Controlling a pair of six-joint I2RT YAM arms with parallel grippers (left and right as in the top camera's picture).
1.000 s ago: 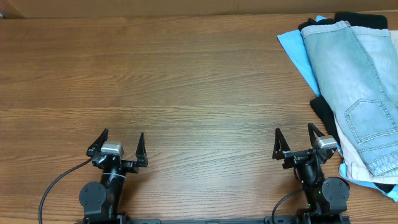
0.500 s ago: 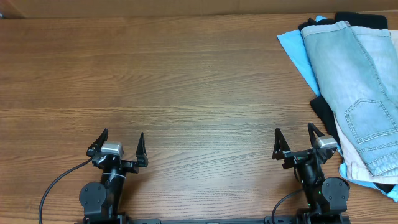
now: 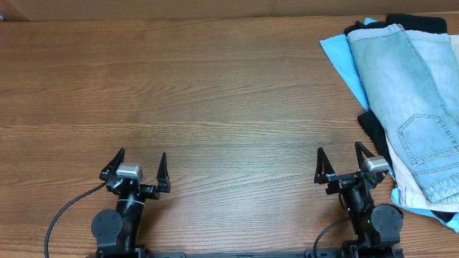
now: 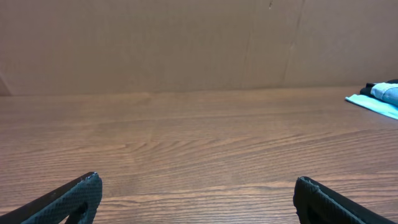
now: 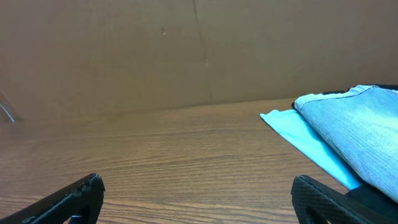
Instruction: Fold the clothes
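Observation:
The faded light-blue denim shorts point(image 3: 412, 93) lie on top of a pile at the table's right edge, one stitched pocket showing. Under them lie a sky-blue garment point(image 3: 340, 57), a black garment point(image 3: 374, 129) and a beige garment point(image 3: 409, 188). The shorts point(image 5: 360, 130) and the sky-blue garment point(image 5: 305, 143) also show at the right of the right wrist view. My left gripper point(image 3: 136, 166) is open and empty near the front edge at the left. My right gripper point(image 3: 338, 162) is open and empty just left of the pile. In the left wrist view the pile's edge point(image 4: 379, 98) shows far right.
The wooden table point(image 3: 201, 93) stretches bare from the left to the pile. A brown cardboard wall point(image 4: 186, 43) stands along the table's far edge. Black cables run from both grippers at the front edge.

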